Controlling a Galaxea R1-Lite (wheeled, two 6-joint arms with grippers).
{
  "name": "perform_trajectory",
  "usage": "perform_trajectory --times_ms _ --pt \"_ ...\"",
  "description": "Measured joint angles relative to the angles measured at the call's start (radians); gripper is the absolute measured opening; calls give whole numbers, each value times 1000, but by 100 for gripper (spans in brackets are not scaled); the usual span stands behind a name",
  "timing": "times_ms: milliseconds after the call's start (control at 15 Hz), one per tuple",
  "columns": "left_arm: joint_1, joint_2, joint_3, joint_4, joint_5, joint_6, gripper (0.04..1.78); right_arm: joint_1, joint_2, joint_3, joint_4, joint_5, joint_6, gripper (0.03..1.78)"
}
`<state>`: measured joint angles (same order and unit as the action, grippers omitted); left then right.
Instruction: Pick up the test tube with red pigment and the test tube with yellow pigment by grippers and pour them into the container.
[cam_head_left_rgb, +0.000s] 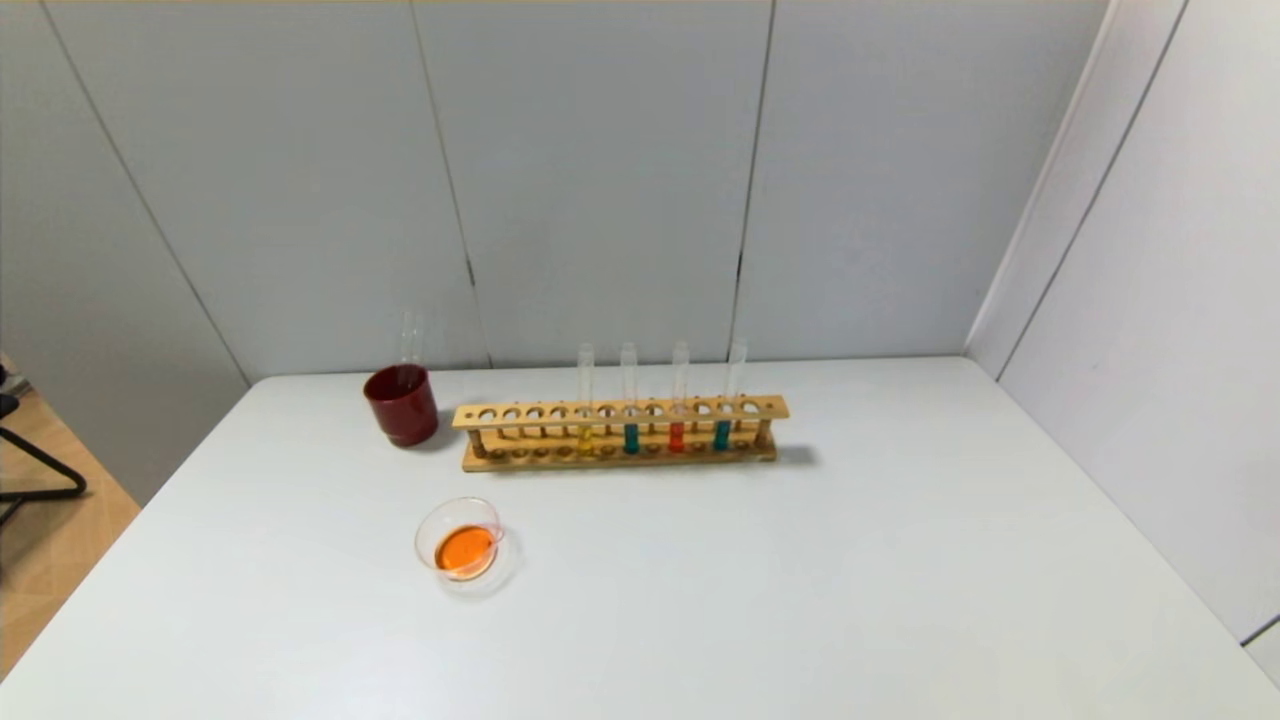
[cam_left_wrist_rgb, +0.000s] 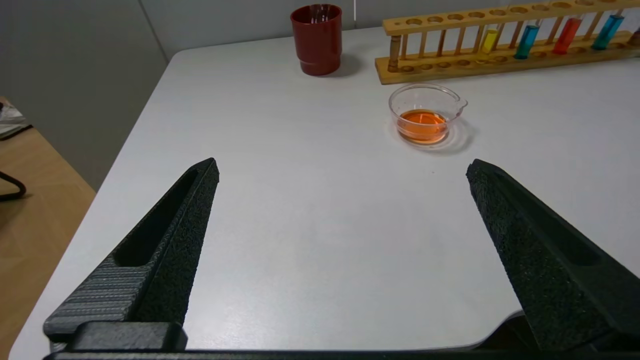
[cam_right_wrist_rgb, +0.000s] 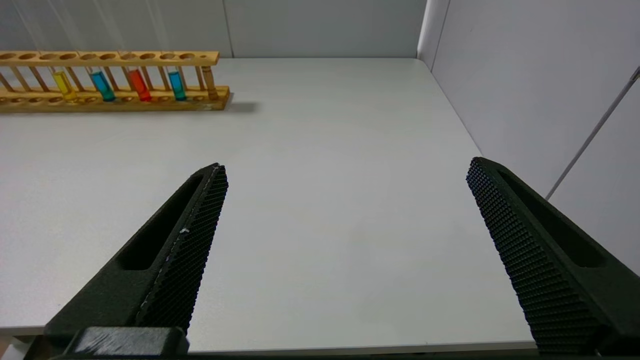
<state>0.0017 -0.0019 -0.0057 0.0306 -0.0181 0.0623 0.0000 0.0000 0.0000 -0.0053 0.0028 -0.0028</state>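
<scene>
Neither arm shows in the head view. Left claw (cam_left_wrist_rgb: 342, 167): finger bases cut off by its wrist view's edge; likewise the right claw (cam_right_wrist_rgb: 345, 167). Beyond the left claw, the rack (cam_left_wrist_rgb: 500, 37) runs out of frame. An empty tube (cam_head_left_rgb: 410, 340) in the red cup (cam_head_left_rgb: 401, 404) is faint, its lower end hidden.

A dark red cup (cam_head_left_rgb: 401, 404) stands near the table's (cam_head_left_rgb: 800, 580) far edge, beside a wooden rack (cam_head_left_rgb: 620, 432) holding two teal tubes (cam_head_left_rgb: 630, 400).

Racked tubes (cam_head_left_rgb: 677, 400); dish (cam_head_left_rgb: 460, 540) orange-filled
</scene>
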Motion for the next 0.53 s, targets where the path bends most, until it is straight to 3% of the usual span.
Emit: perform_trajectory --times_ms 533 --pt "0 0 2 -16 4 -11 175 0 0 0 0 0 1 175"
